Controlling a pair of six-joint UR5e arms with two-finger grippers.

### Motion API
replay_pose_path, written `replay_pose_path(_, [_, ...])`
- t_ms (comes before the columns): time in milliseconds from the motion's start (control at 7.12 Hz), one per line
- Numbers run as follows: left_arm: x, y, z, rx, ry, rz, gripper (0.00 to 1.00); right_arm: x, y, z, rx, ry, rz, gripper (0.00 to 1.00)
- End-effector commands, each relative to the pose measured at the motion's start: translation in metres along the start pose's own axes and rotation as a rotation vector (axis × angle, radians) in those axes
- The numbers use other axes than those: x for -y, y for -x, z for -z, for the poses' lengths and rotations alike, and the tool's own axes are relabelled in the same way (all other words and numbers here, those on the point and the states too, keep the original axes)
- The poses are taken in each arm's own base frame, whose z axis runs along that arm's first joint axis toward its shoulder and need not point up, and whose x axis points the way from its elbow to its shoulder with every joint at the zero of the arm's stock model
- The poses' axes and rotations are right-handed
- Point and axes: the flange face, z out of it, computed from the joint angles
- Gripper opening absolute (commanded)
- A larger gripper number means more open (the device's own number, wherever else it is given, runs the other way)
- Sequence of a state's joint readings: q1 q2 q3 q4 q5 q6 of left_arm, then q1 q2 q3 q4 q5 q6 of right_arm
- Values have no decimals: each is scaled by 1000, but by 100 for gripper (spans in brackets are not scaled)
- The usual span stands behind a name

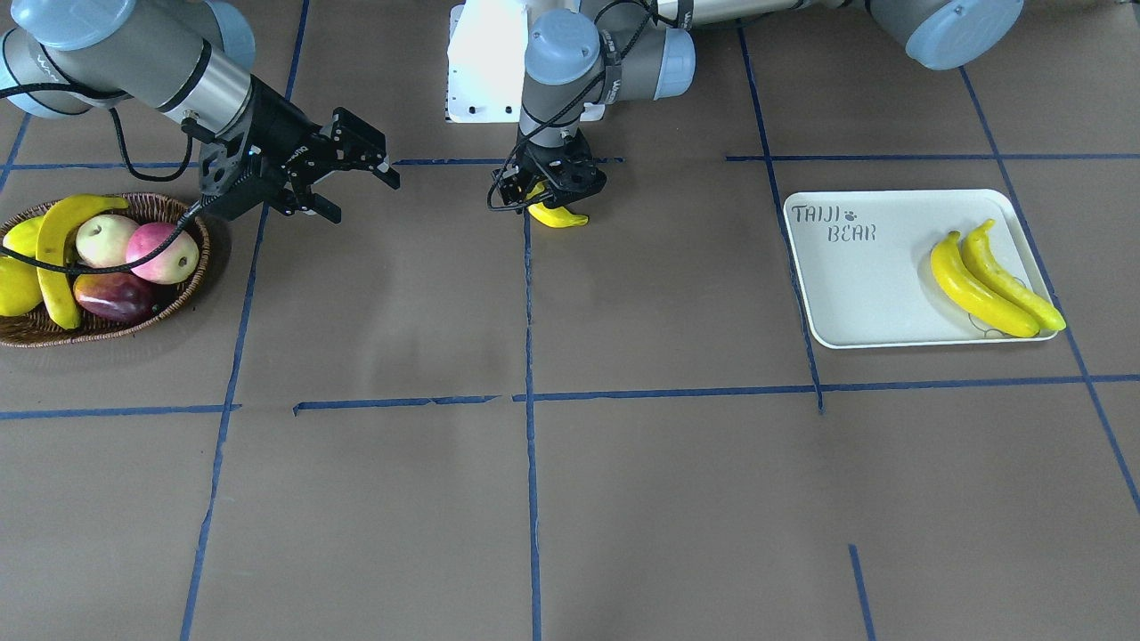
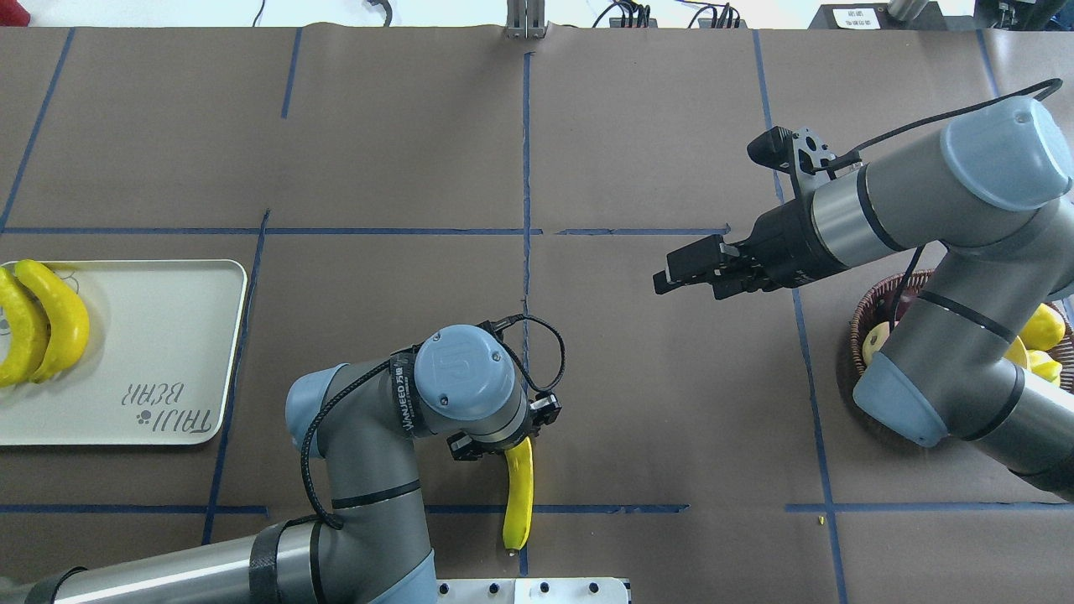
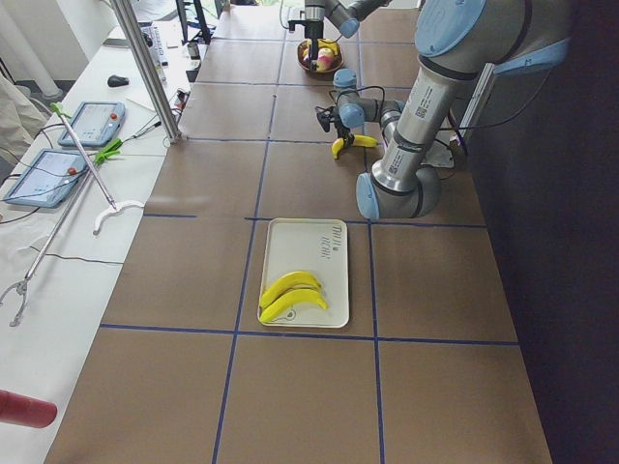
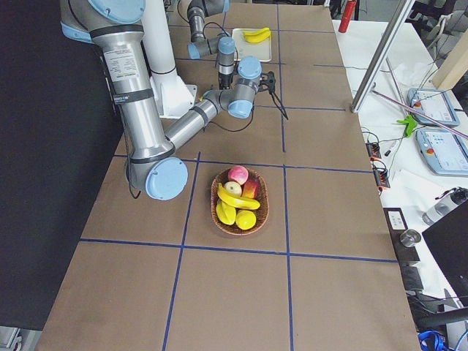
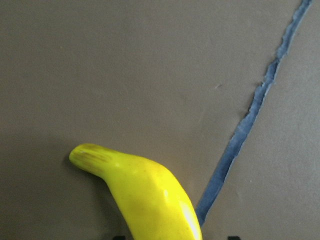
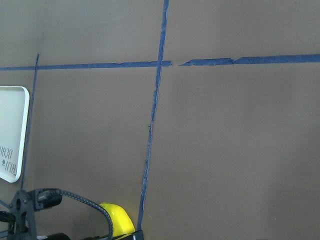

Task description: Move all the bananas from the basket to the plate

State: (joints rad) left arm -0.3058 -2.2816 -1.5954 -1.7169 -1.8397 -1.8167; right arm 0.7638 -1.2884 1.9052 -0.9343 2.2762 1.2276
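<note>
My left gripper points down at the table's middle, closing around one end of a banana that rests on the table; it also shows in the overhead view and the left wrist view. My right gripper is open and empty, in the air between that banana and the basket. One banana lies in the basket. Two bananas lie side by side on the plate, at the end away from its lettering.
The basket also holds pink and red apples and plump yellow-green fruits. The right arm hides most of the basket in the overhead view. The white robot base stands behind the left gripper. Blue tape lines cross the brown table.
</note>
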Motion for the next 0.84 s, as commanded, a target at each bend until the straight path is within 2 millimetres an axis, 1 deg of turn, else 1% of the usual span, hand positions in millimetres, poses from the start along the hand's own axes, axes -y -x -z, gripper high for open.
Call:
replay_pose_path(0, [6,14,-5,24,-6,7,4,-1,0,-1,0,2,1,99])
replay_pose_path(141, [6,15,24,44,-6,-24,0,0,1,0,0,0,0,99])
replay_pose_path(281, [27,28,79,91,-18,-82,0,0,0,0,-1,0,-1,99])
replay_pose_path(422, [78,62,116,91,-48,-92,0,3,-4,1,-8,-5,-7,99])
replay_pose_path(562, [140,100,144,96,-96,-126,0,6,-20,5,-29,-12,-9,99])
replay_pose_path(703, [206,149,158,147,-136,-186,0,5,-43,7,-64,-11,21,99])
